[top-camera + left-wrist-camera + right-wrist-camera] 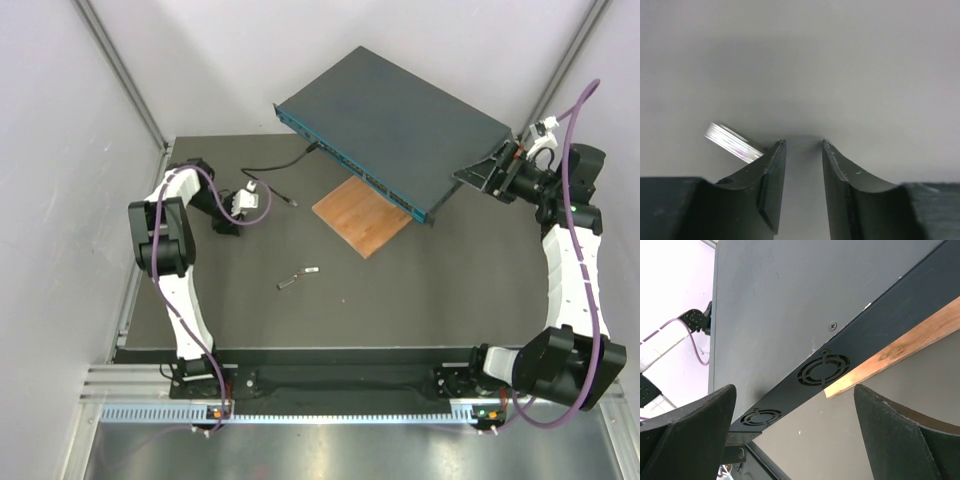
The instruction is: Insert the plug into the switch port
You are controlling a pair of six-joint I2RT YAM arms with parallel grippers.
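The left hand [804, 145] points down at the dark bench [420, 300] toward its rear left corner. Its two dark fingers [771, 185] are released, with a narrow gap between them and nothing in it. Just beside the left finger, outside that gap, lies the small pale glossy plug [733, 143], blurred; I cannot tell whether it touches the finger. A thin black cable [280, 167] runs along the bench from the hand's rear side to the teal front face of the wide, flat, dark blue-grey network switch [400, 120]. The switch port [352, 168] is one of the small rectangular sockets lining that face, too small to tell apart. The switch sits askew at the rear of the bench, its near edge over the brown square wooden board [362, 215] near the bench's middle. The right hand [795, 387] is at the switch's right end, by the rear right corner. Its fingers are spread wide and grasp nothing, with the switch's vented side in view between them. Small loose grey pieces [300, 277] lie nearer the front edge, well apart from both hands.
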